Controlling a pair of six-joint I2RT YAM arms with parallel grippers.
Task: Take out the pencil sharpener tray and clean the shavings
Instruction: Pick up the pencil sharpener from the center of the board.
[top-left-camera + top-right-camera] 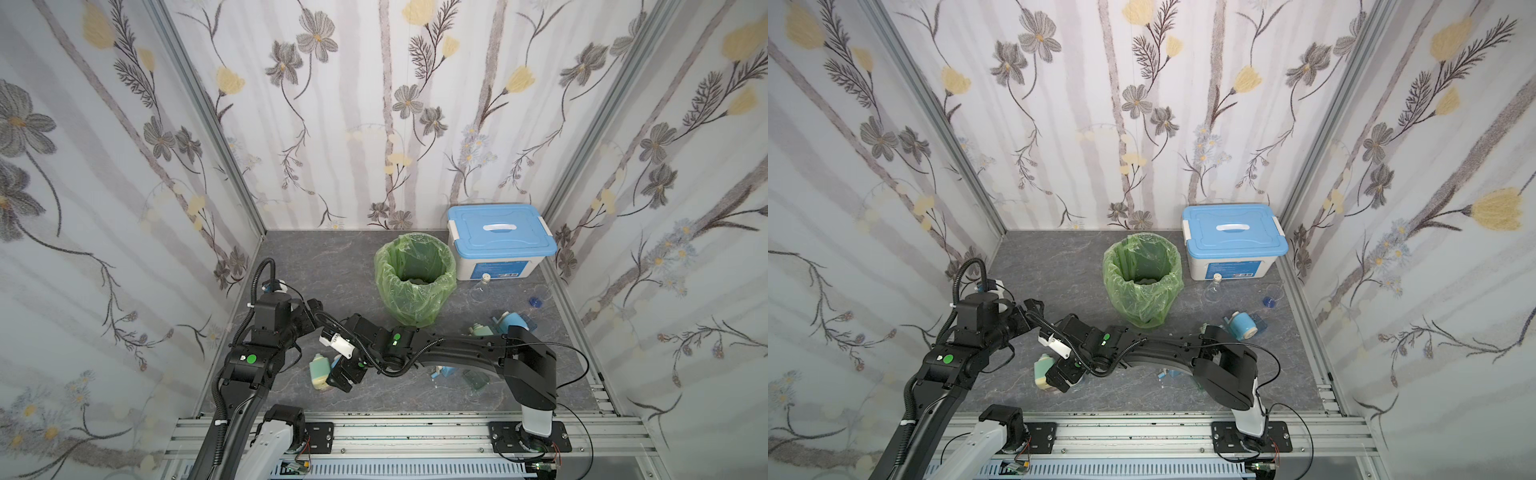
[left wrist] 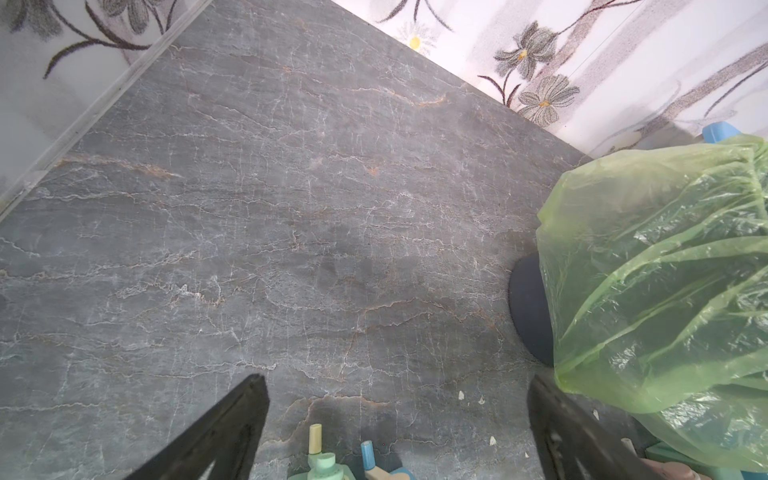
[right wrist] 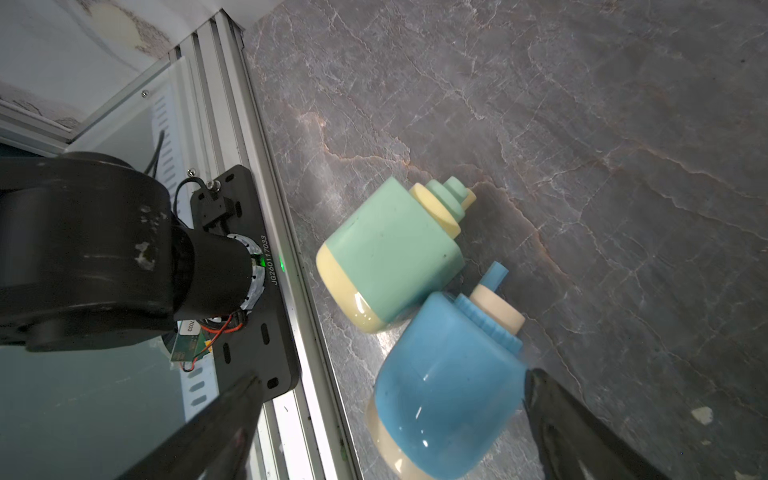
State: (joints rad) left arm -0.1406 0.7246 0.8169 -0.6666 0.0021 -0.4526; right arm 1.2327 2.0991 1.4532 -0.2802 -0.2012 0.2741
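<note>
right gripper (image 3: 392,380): reaching across to the near-left of the table (image 3: 582,166); jaws spread astride the blue sharpener (image 3: 449,374), one finger just beside its body, the other apart from it on the side of the near rail (image 3: 266,166); nothing grasped.
left gripper (image 2: 399,381): jaws released wide, empty, hovering left of the bin (image 1: 399,299).
blue sharpener: lying on its side, touching the green sharpener (image 3: 390,257), which also lies on its side.
tray: not distinguishable; whether it sits inside the blue sharpener cannot be told.
shavings (image 2: 460,395): a few whitish flecks on the table near the foot of the bin.
step, as judged: securing the blue sharpener before the tray is drawn.
risk, uneven contact: the nearer finger would meet the body first and shove it toward the rail or into the green sharpener.
risk, slip: the body is rounded and glossy, so it may squirt from a closing pinch.
risk, spill: tilting it could scatter more shavings.
risk, collision: the arms work close together.
</note>
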